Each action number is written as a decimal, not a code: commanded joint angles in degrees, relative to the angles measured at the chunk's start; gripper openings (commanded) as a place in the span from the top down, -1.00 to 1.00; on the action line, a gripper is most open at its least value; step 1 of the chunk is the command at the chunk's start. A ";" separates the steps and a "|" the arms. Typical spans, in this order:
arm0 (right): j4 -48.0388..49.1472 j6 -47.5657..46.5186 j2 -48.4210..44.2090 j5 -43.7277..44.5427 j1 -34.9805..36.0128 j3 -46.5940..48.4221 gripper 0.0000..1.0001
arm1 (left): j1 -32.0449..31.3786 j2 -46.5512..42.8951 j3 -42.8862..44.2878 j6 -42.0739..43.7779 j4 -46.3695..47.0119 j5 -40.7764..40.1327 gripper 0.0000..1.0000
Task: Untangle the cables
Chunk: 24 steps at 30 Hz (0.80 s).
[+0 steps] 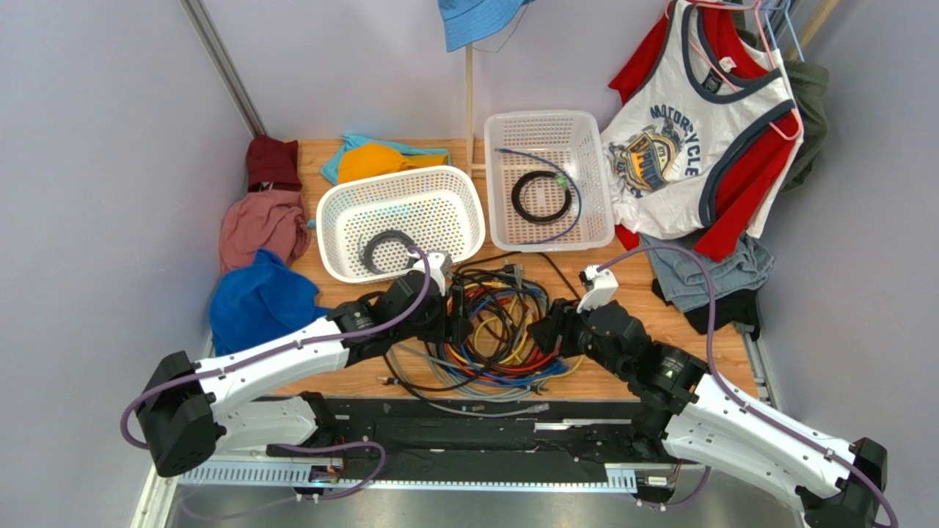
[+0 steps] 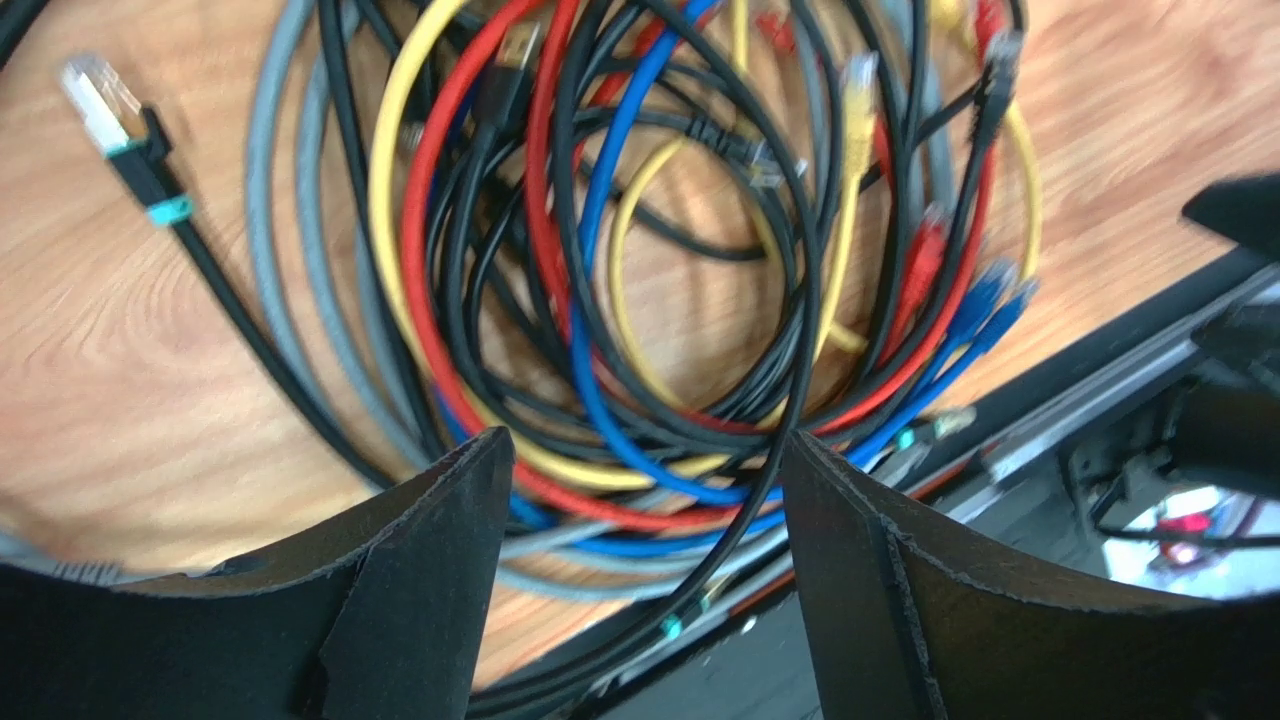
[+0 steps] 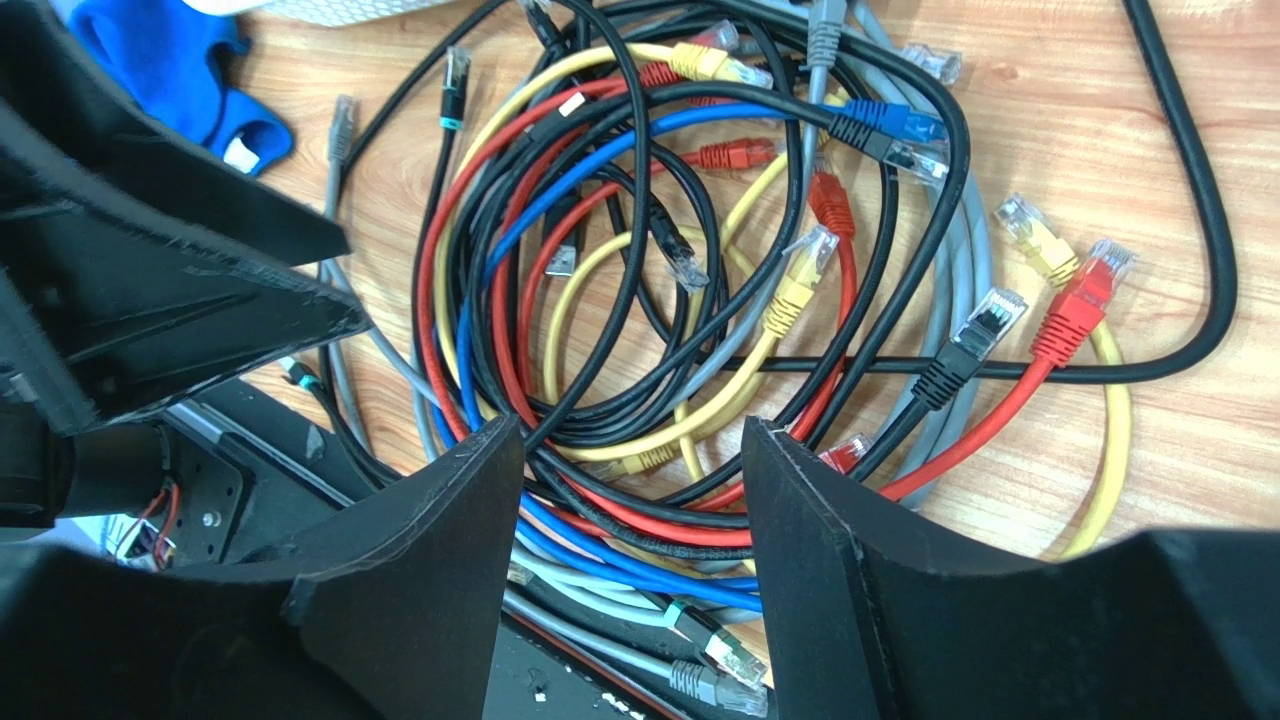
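Observation:
The cables (image 1: 498, 326) lie in a tangled heap of black, grey, blue, red and yellow loops on the wooden table, between my two arms. My left gripper (image 1: 450, 317) hovers at the heap's left side. In the left wrist view the left gripper (image 2: 646, 450) is open, with the cables (image 2: 661, 270) under the gap and nothing pinched. My right gripper (image 1: 549, 328) sits at the heap's right side. The right wrist view shows the right gripper (image 3: 631, 435) open above the cables (image 3: 706, 300), with red, blue and grey strands passing below the fingers.
Two white baskets stand behind the heap: the left one (image 1: 331, 215) holds a coiled grey-black cord (image 1: 380, 244), the right one (image 1: 494, 187) a coiled black cord (image 1: 543, 198). Clothes (image 1: 260, 297) lie at the left. A T-shirt (image 1: 705, 132) hangs at the right. A black rail (image 1: 485, 424) runs along the near edge.

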 commanded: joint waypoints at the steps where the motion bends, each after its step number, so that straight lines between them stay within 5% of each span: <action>1: -0.06 -0.70 -1.46 0.92 0.25 1.15 -0.18 | -0.09 2.36 1.99 -2.51 7.71 -1.47 -0.47; 18: -0.15 -0.61 -1.03 1.19 0.25 0.01 -0.18 | -0.09 18.80 -0.30 -6.38 14.92 2.39 -0.35; 19: -0.06 -0.61 -0.68 1.01 0.25 0.10 -0.18 | -0.01 19.50 -0.13 -6.21 15.01 2.92 -0.25; 20: 0.02 -0.52 -0.59 0.84 0.25 0.10 -0.18 | -0.01 20.55 0.14 -5.86 15.53 4.49 0.42; 21: 0.02 -0.61 -0.50 0.83 0.25 0.10 -0.18 | -0.01 20.82 0.40 -5.59 15.97 5.20 0.78; 22: -0.06 -0.52 -0.50 0.83 0.25 0.27 -0.18 | -0.01 20.91 0.58 -5.50 15.80 5.64 1.00; 24: -0.41 -0.52 -0.85 0.83 0.34 0.53 -0.17 | -0.09 18.90 0.67 -4.89 14.75 6.00 1.00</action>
